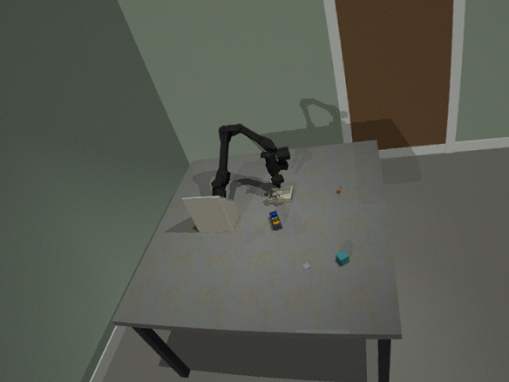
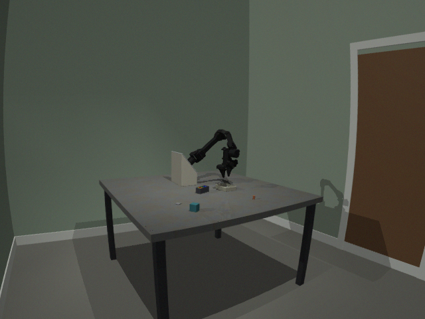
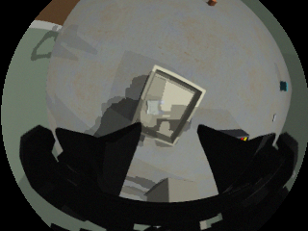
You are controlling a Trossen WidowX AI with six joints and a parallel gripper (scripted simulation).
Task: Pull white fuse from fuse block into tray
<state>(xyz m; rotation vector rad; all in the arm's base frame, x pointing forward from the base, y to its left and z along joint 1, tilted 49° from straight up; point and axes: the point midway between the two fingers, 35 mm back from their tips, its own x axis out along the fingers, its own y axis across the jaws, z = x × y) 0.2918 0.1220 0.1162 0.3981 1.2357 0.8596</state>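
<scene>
- I see the black parallel-jaw gripper (image 3: 168, 144) hanging above the shallow cream rectangular tray (image 3: 192, 92), jaws spread wide with nothing between them; in the wrist view the two dark fingers stand well apart at about 8 and 4 o'clock of the frame.
- The small white fuse (image 3: 152, 107) lies inside the tray, near its wall on the 9 o'clock side in the wrist view. It is apart from both fingers. I cannot tell whether it lies flat or leans.
- From the top camera the gripper (image 1: 277, 181) sits just over the tray (image 1: 288, 198), with pale bits inside it; too small there to pick out the fuse.
- The dark fuse block with coloured fuses (image 1: 275, 220) rests on the grey table top (image 1: 253, 288) at roughly 6 o'clock from the tray, near it but not touching. Blue, green, orange-red bands show on it; I cannot resolve single fuses.
- From the exterior camera the gripper (image 2: 225, 172) points down, clear above the tray (image 2: 227, 187); the block (image 2: 202, 189) stands just beside the tray toward 9 o'clock.
- Other items on the table, all but the stand well apart from the arm: a cream wedge-shaped stand (image 1: 211, 213) right beside the arm's base at 9 o'clock of the tray, a teal cube (image 1: 342, 257) at 5 o'clock, a small grey flat square (image 1: 306, 265), and a tiny orange piece (image 1: 338, 190) at 3 o'clock.
</scene>
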